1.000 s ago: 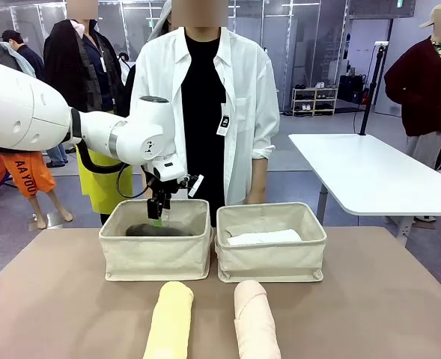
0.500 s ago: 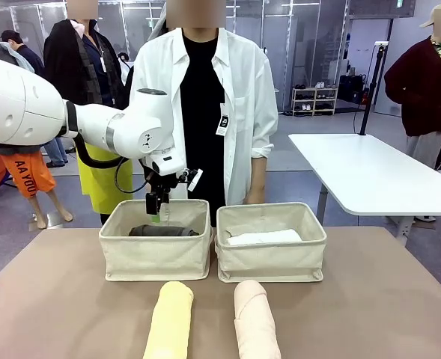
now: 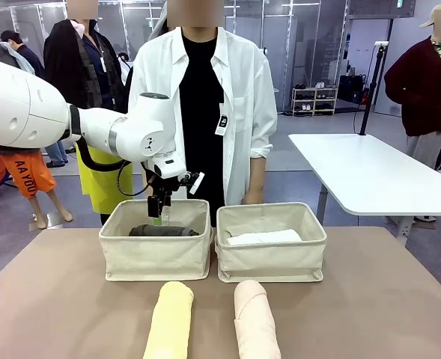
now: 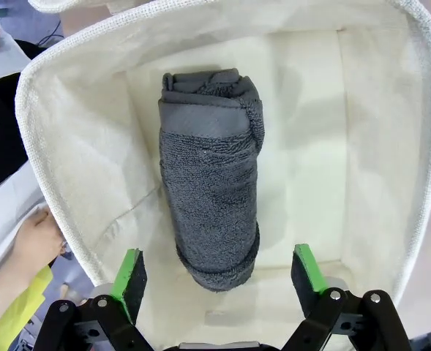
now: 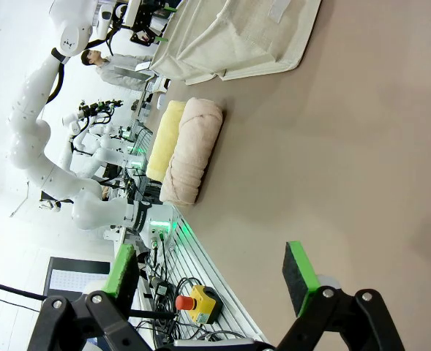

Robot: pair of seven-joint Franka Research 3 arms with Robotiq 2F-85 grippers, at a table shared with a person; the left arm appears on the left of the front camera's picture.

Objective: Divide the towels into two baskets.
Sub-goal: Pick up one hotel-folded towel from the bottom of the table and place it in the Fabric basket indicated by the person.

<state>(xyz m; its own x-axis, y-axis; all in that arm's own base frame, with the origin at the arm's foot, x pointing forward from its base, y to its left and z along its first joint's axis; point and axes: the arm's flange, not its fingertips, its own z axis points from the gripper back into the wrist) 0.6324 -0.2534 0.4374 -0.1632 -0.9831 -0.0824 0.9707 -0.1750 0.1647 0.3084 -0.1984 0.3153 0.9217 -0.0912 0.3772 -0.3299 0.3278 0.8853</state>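
While the front view sets the left gripper at centre left above the left basket, its wrist view shows the jaws spread wide and empty over the grey towel on the basket floor. The white towel lies in the right basket. The yellow towel and pink towel lie at bottom centre on the table. The right gripper, in its wrist view, gapes open above the table.

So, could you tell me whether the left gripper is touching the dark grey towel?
Apart. The left wrist view shows the left gripper open, with basket lining visible between each pad and the dark grey towel.
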